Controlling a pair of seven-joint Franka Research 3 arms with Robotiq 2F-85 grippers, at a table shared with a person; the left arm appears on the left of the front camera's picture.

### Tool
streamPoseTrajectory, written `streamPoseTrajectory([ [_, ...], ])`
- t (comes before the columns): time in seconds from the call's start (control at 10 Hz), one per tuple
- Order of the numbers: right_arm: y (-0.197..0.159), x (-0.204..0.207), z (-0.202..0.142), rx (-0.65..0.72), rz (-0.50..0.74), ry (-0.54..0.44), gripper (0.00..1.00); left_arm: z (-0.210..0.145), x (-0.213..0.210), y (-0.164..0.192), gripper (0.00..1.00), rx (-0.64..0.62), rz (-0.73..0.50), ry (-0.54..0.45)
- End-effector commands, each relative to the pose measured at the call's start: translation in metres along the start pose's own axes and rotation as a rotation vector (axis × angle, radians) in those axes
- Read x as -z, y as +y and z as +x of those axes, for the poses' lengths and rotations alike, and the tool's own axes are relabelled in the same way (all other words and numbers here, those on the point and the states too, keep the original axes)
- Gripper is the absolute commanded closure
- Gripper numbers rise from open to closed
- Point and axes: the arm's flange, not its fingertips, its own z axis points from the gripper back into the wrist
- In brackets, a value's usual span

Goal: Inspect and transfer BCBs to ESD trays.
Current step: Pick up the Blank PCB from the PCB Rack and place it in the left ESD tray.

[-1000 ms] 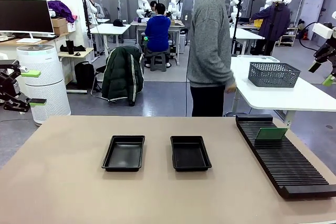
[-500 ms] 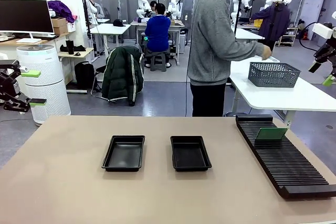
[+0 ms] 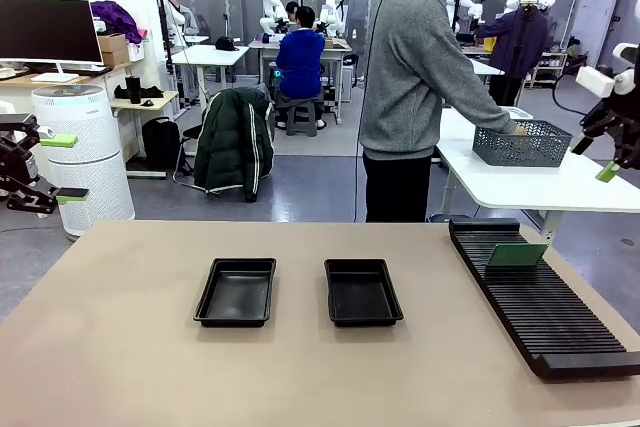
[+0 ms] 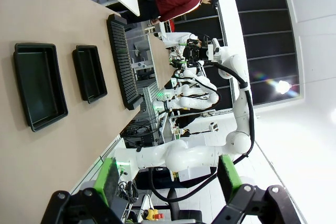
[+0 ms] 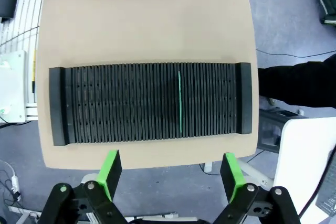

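**One board in the rack, two empty trays: setting up the first pick**

Closest to the robot, the bench [image 3: 120, 367] is bare. The left gripper [image 3: 66, 167] is off the bench's left edge, its jaws wide and holding nothing. The right gripper [image 5: 171, 176] hangs high over the right side, its jaws also wide and empty.

Mid-bench, the two ESD trays [image 3: 237, 291] lie side by side, a little apart, and both are empty. Along the right edge runs the long slotted rack [image 3: 545, 312]. A single BCB [image 3: 517, 254] stands on edge in a slot near its far end.

From the right wrist the board is a thin green line across the ribs, nearly midway between the pads [image 5: 111, 174]. The step in hand looks like fetching this board.

- Keep that alignment on the way down, with the pads flat to the board's two faces.
- Grip it by the upper edge.
- Draw it straight up out of the slot. A tilted pull could jam it against the ribs.

Beyond the bench, the person [image 3: 410, 77] is turned aside, one hand at a grey basket [image 3: 522, 142] on another table.
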Motion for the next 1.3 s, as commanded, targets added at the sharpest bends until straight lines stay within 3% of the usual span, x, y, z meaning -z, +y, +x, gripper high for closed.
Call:
streamPoseTrajectory([
  [0.0,0.004,0.027,0.005,-0.036,0.001,0.041,0.00,0.000,-0.002,0.000,0.00,0.000,-0.002,-0.003],
  [0.7,0.001,0.112,0.002,-0.035,0.028,0.179,0.00,0.000,-0.002,0.000,0.00,0.000,-0.002,-0.003],
  [1.2,-0.001,0.158,-0.002,-0.030,0.014,0.212,0.00,0.000,-0.002,0.000,0.00,0.000,-0.002,-0.003],
])
